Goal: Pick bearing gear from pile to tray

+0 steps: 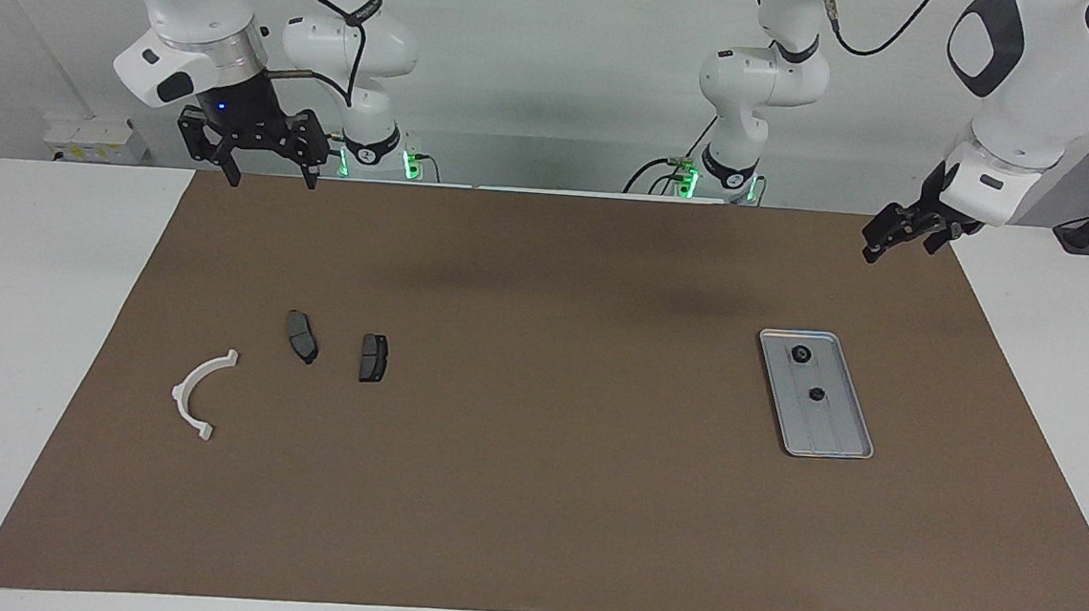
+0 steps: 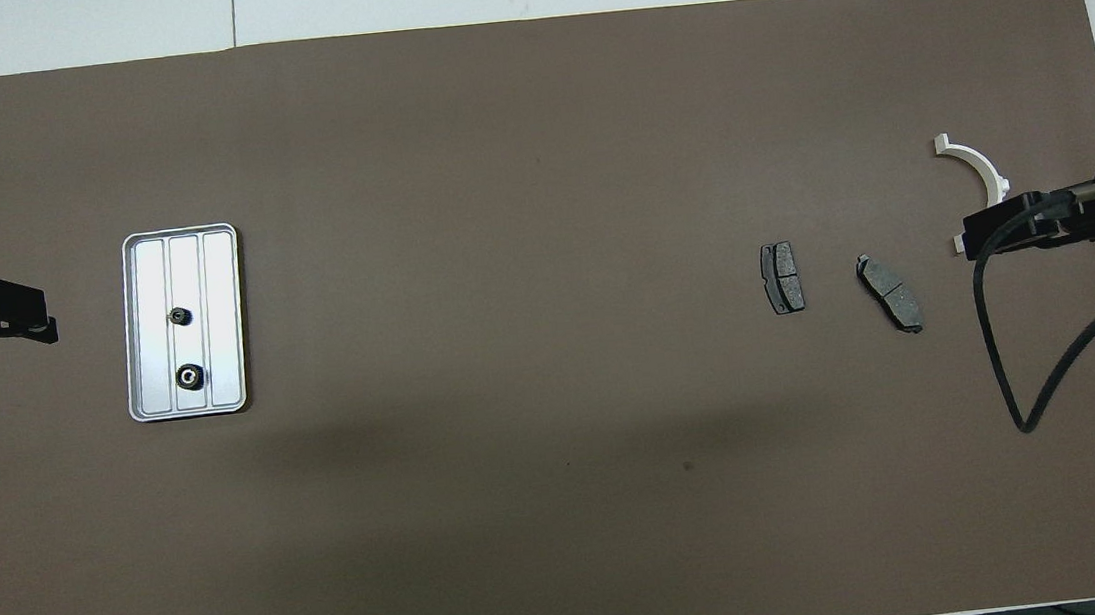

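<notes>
The silver tray (image 1: 835, 433) (image 2: 221, 279) lies on the brown mat toward the left arm's end. Two small black bearing gears (image 1: 801, 354) (image 1: 815, 393) rest in it, one nearer to the robots than the other. The pile toward the right arm's end shows a white curved bracket (image 1: 196, 394) (image 2: 977, 161) and two dark pads (image 1: 302, 336) (image 1: 373, 357). My left gripper (image 1: 897, 246) hangs open and empty, raised over the mat's edge at its own end, apart from the tray. My right gripper (image 1: 271, 179) waits open and empty, high over the mat by the pile.
The brown mat (image 1: 541, 497) covers most of the white table. In the overhead view the right arm's black cable (image 2: 1012, 383) loops over the mat beside the pads.
</notes>
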`<state>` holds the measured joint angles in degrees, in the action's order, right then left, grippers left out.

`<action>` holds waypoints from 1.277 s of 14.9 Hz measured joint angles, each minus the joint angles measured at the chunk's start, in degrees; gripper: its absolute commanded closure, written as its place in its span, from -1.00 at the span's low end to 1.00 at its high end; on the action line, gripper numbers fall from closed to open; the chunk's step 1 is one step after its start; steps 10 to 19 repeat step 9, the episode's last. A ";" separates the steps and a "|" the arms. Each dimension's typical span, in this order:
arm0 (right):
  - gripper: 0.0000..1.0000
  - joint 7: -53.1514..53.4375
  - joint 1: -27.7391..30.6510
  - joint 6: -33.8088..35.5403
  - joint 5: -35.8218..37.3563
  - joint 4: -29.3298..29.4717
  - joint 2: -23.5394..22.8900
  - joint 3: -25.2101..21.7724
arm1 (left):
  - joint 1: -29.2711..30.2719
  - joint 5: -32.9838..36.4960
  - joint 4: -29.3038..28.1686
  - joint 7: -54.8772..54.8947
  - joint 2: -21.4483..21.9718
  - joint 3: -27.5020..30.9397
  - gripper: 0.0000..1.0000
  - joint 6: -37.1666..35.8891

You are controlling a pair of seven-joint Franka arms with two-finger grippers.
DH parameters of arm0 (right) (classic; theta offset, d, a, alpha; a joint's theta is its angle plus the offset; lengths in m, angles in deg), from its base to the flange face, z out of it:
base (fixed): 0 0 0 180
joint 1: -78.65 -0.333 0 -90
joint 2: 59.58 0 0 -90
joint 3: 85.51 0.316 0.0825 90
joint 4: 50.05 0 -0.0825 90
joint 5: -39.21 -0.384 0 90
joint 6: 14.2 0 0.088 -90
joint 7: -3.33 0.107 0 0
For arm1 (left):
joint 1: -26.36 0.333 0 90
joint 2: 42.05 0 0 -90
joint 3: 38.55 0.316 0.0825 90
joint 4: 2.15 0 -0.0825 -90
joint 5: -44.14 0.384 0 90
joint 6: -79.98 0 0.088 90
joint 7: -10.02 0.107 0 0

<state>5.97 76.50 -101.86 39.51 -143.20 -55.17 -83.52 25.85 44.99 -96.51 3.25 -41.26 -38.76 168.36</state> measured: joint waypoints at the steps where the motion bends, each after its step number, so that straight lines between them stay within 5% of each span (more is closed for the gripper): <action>1: -1.00 0.00 0.00 0.00 0.00 0.00 0.00 0.00 | 0.00 0.00 0.08 0.29 0.07 -0.22 -1.00 -0.09; 19: -1.00 0.00 0.00 0.00 0.00 0.00 0.00 0.00 | -0.18 -2.44 0.27 1.17 0.13 -0.91 -1.00 0.02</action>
